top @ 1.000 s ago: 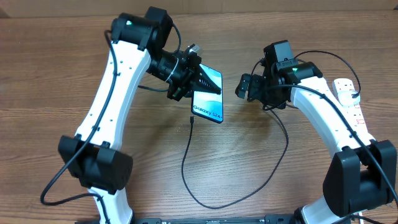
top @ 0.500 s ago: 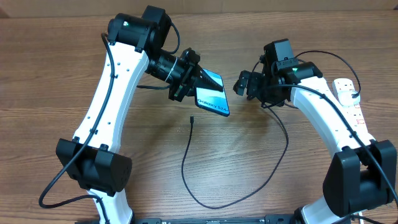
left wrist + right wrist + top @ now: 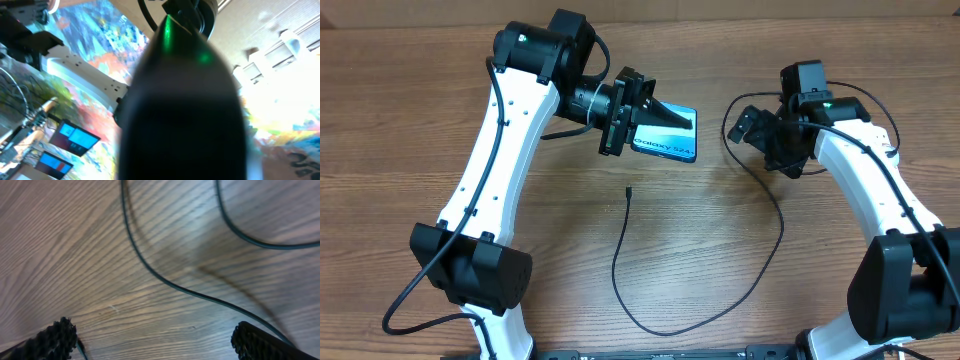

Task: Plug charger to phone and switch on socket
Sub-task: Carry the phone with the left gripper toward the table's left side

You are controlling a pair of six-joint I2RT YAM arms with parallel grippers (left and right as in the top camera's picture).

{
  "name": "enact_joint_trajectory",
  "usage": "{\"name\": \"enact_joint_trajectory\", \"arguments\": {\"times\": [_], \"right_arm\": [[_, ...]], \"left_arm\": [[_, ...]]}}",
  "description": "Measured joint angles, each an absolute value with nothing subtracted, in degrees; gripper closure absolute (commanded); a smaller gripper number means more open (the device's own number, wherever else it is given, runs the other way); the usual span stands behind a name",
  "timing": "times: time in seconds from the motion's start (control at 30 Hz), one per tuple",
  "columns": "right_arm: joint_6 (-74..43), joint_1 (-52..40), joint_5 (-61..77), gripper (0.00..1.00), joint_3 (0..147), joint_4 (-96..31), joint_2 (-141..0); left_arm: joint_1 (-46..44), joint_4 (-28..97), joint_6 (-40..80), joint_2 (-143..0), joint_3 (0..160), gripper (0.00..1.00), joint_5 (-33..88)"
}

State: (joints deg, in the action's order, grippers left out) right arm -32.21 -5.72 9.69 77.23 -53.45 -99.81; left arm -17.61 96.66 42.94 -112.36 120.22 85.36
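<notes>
left gripper (image 3: 670, 118) clamps the phone (image 3: 665, 147), lifted I think; right gripper (image 3: 744, 124) gapes empty, should pinch the charger (image 3: 614, 265) right behind its tip

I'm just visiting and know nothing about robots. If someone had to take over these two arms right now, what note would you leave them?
Left gripper: shut on the phone, held up off the table.
Right gripper: open, empty, above the table.
Charger: lies looped on the table, its tip free, not plugged in.
Socket: hidden behind the right arm; switch cannot be seen.
Done: phone picked up.
Left: plug charger into phone, switch on socket.
</notes>
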Motion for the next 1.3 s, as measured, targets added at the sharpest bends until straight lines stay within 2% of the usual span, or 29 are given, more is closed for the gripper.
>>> {"name": "enact_joint_trajectory", "arguments": {"times": [0.37, 0.57, 0.97, 1.3], "right_arm": [[-32.64, -5.67, 9.61, 0.00, 77.23, -53.87, -99.81], [-32.82, -5.67, 9.63, 0.00, 77.23, -53.82, -99.81], [-32.80, -5.67, 9.61, 0.00, 77.23, -53.84, -99.81], [-32.80, -5.67, 9.63, 0.00, 77.23, -53.84, -99.81]], "left_arm": [[-17.61, 96.66, 45.91, -112.36, 120.22, 0.96, 85.32], [-18.06, 96.64, 48.73, -112.36, 120.22, 0.96, 78.72], [-26.02, 96.66, 49.65, -112.36, 120.22, 0.96, 72.62], [-26.55, 96.68, 49.65, -112.36, 120.22, 0.96, 71.94]]}}
